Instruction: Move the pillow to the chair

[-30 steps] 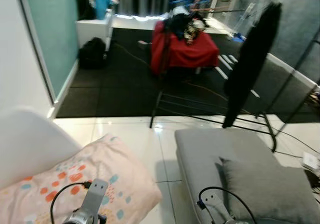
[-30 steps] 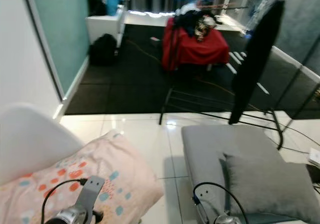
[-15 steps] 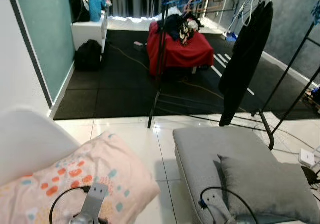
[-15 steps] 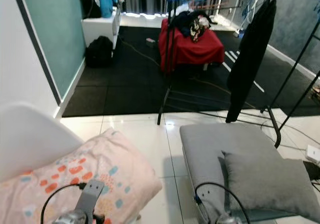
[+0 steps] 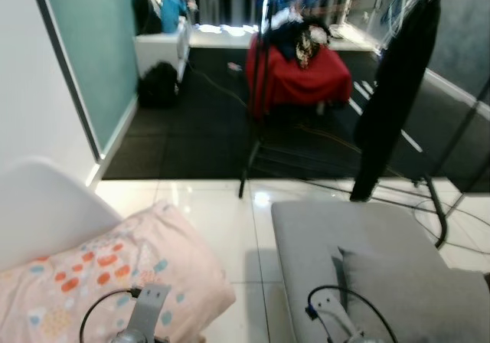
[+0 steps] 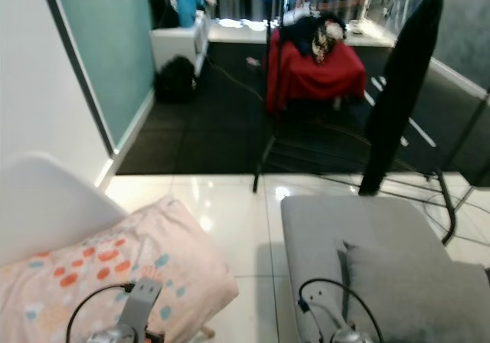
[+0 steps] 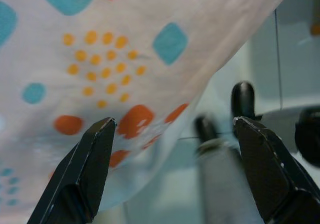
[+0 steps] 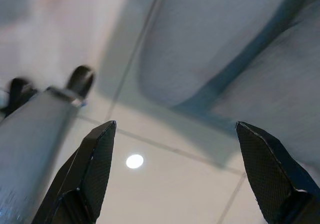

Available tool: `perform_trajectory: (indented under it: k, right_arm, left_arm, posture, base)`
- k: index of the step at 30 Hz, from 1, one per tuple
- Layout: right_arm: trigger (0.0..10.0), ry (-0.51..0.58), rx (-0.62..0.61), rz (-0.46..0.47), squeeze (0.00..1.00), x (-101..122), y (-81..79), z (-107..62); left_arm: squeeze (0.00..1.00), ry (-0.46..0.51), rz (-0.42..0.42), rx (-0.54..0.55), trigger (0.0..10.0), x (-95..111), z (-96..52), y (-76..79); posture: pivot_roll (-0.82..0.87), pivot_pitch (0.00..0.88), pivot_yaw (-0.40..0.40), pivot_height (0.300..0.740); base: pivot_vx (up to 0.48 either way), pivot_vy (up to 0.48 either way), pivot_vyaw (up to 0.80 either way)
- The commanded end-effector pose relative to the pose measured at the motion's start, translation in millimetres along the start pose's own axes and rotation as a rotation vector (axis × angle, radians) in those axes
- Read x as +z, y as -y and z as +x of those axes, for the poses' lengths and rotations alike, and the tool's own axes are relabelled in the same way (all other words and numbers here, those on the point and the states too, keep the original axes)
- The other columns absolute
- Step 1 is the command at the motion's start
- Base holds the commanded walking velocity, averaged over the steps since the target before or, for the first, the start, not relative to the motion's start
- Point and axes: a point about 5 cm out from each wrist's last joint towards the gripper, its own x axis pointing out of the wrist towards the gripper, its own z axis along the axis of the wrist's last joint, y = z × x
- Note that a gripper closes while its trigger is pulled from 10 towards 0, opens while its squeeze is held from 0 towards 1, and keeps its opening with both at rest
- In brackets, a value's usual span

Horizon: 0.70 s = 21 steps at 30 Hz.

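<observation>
A pale pink pillow with orange and teal dots lies on the seat of a white chair at the lower left, its corner hanging over the seat's edge. My left arm rises at the bottom edge, just in front of the pillow. In the left wrist view the left gripper is open, with the pillow close beyond its fingers and nothing between them. The right gripper is open over glossy floor tiles beside a grey cushion.
A grey padded seat with a grey cushion stands at the lower right. Behind it a clothes rack carries a black garment. Further back are a red-covered table, a black bag and a white cabinet. Cables cross the floor.
The camera has shifted a little, so the whole scene has slid sideways and blurred. The pillow stays on the chair and both arms have shifted sideways.
</observation>
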Motion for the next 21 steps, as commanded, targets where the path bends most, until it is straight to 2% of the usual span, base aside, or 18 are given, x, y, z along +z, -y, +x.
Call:
perform_trajectory:
  k: [1,16,21]
  right_arm:
    - [10.0,-0.012,0.010,0.014,0.00,-5.4,-4.7,1.0]
    - [10.0,-0.014,-0.001,0.010,0.00,-5.1,-3.9,0.9]
    - [10.0,-0.013,0.000,0.012,0.00,-4.6,-3.8,0.9]
  left_arm:
    - [0.00,-0.029,-0.006,-0.004,10.0,-8.8,-0.2,-1.2]
    - [0.00,-0.028,-0.006,-0.006,10.0,-8.1,-0.3,-1.9]
    - [0.00,-0.027,-0.005,-0.002,10.0,-7.4,-0.3,-2.4]
  posture:
    - [-0.09,0.018,-0.066,0.733]
    - [-0.09,0.029,-0.067,0.733]
    - [-0.09,0.031,-0.067,0.733]
  base:
    - [0.000,-0.480,0.00]
    - [0.000,-0.480,0.00]
    - [0.000,-0.480,-0.76]
